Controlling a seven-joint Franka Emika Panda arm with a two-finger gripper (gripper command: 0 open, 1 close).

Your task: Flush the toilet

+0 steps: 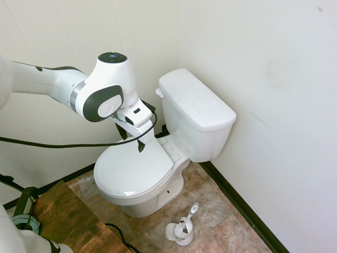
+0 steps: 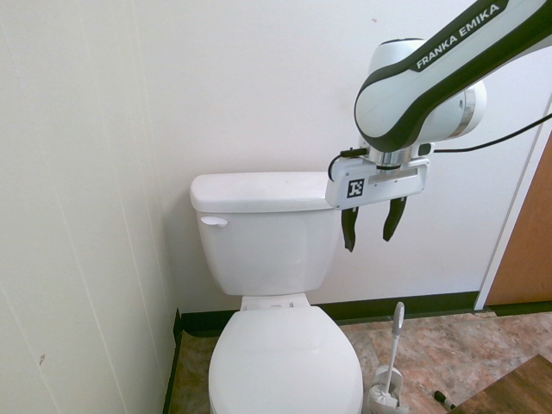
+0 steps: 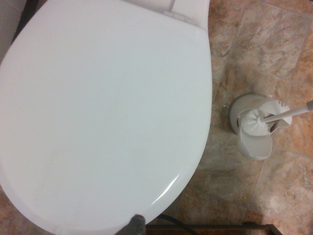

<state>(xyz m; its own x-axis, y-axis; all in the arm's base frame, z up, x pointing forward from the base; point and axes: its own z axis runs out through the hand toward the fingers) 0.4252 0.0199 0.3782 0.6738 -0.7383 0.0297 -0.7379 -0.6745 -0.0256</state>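
The toilet (image 1: 136, 166) is standing on the tiled floor (image 1: 213, 213) in the corner, its tank (image 2: 267, 241) backing toward one wall (image 2: 276, 95) and its oval lid (image 2: 286, 362) lying closed over the bowl. The small white lever (image 2: 214, 222) is sitting high on the tank's front, close to the end beside the panelled wall (image 2: 73, 207). The gripper (image 2: 369, 244) is hanging above the toilet with its fingers pointing down, touching neither lid nor tank. Its two dark fingers are standing wide apart, with nothing between them. In the second exterior view it is showing toward the tank's other end, well apart from the lever, and the wrist view is looking down onto the broad white lid. The white arm (image 1: 52, 81) is reaching in from the left of the first exterior view and from the upper right of the second. Beside the bowl, the brush (image 3: 257, 122) is leaning in its holder (image 3: 255, 147) on the floor, handle rising out. Farther out, a brown wooden surface (image 1: 73, 224) is showing near the bowl's front.
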